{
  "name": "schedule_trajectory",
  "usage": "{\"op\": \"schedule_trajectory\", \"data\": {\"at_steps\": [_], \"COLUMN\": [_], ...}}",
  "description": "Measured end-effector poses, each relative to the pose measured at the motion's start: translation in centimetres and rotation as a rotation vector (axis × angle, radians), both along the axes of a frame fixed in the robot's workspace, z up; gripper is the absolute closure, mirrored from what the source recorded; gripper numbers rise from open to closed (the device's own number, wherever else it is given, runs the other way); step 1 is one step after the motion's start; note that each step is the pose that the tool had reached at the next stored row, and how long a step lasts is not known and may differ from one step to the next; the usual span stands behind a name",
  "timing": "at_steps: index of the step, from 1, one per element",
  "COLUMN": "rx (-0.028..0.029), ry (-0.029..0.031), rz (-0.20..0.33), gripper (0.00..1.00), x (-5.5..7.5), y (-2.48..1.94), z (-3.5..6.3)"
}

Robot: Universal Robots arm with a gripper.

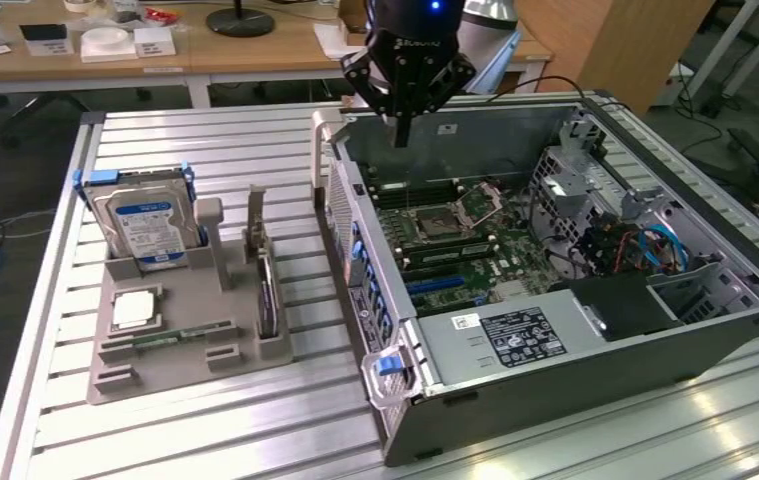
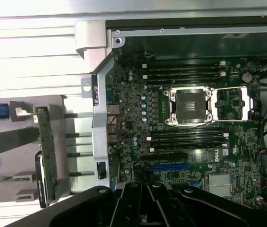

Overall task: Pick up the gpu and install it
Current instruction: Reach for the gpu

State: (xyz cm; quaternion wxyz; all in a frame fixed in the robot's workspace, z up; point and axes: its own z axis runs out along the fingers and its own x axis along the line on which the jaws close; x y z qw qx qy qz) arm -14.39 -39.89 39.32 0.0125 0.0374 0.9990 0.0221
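Observation:
The gpu (image 1: 267, 296) stands on edge as a thin dark slab in the grey holder (image 1: 152, 372), on the exterior view's left of the open computer case (image 1: 539, 345). In the wrist view the gpu (image 2: 46, 151) shows its green board edge-on beside the case's rear panel. My gripper (image 1: 402, 132) hangs shut and empty above the inside of the case, well away from the gpu. Its black fingers (image 2: 140, 201) are pressed together over the motherboard (image 2: 194, 109), near the blue slot (image 2: 170, 167).
The holder also carries a silver hard drive (image 1: 150, 225) in a blue frame, a processor (image 1: 132, 308) and a memory stick (image 1: 172, 338). Cables and a drive cage (image 1: 619, 230) fill the case's right side. Desks with clutter (image 1: 126, 45) stand behind the slatted metal table (image 1: 219, 140).

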Motion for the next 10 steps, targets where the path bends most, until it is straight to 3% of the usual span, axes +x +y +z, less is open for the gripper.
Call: {"op": "schedule_trajectory", "data": {"at_steps": [10], "rx": [0.0], "ry": [0.0], "rz": [0.0], "gripper": [0.89], "x": [-0.43], "y": [0.0], "z": [-0.01]}}
